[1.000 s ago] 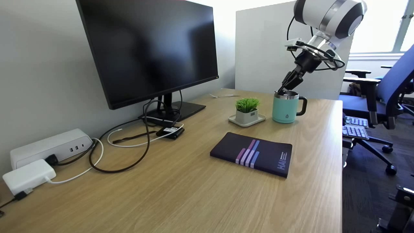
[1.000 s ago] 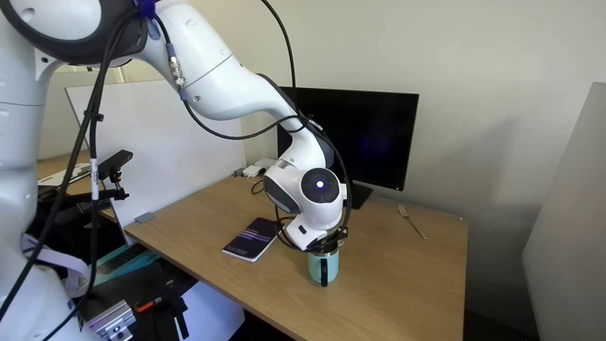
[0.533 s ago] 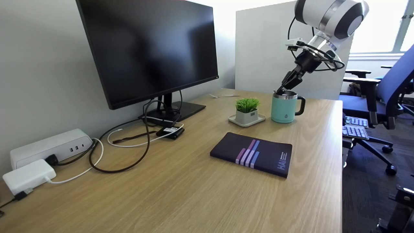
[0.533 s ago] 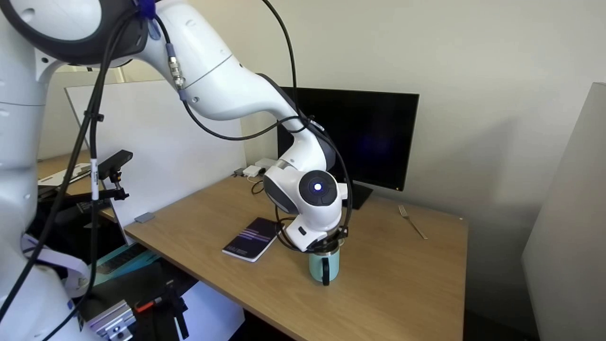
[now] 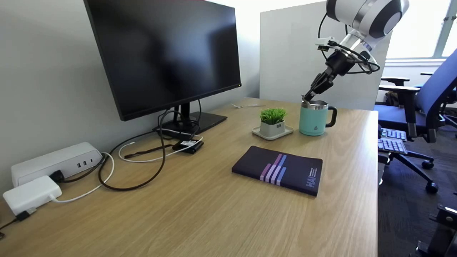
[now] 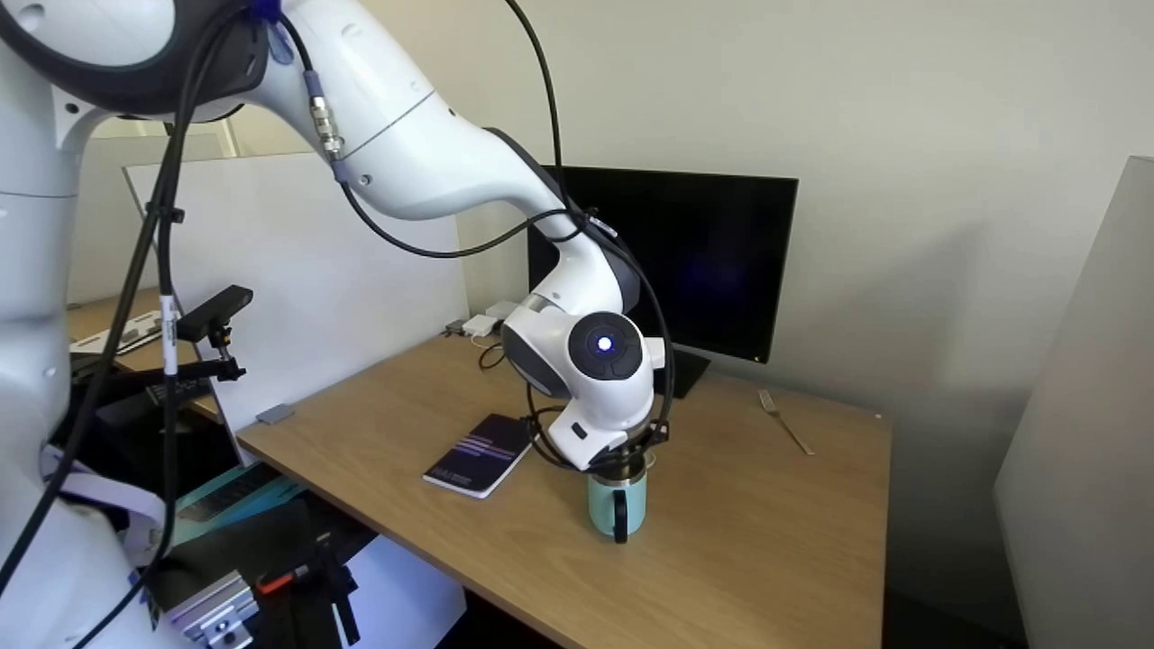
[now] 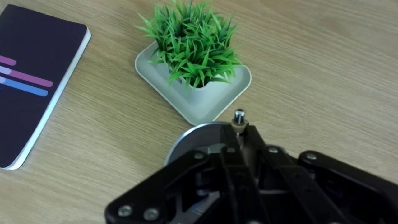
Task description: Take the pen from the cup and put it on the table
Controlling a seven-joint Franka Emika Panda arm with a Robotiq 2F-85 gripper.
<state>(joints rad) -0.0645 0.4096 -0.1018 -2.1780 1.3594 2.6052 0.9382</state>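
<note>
The arm point(image 6: 424, 153) reaches from upper left to the middle of an exterior view, its wrist point(image 6: 609, 406) bent down over the teal cup point(image 6: 605, 509), upright on the counter point(image 6: 748, 559). Right of centre in an exterior view, the claw point(image 5: 307, 95) slants down-left to the cup's mouth, pinching the pen point(image 7: 239, 117) there; the pen's metal end pokes past the fingertips point(image 7: 229, 134), near mid-frame in the wrist view.

In an exterior view, the teal mug point(image 5: 311, 120) has a black handle point(image 5: 333, 117) at three o'clock; the near-black notebook point(image 5: 278, 170) bears pink, lilac and blue stripes. The pen point(image 7: 239, 122) ends in silver and tan; the table point(image 5: 185, 217) is light wood grain.
</note>
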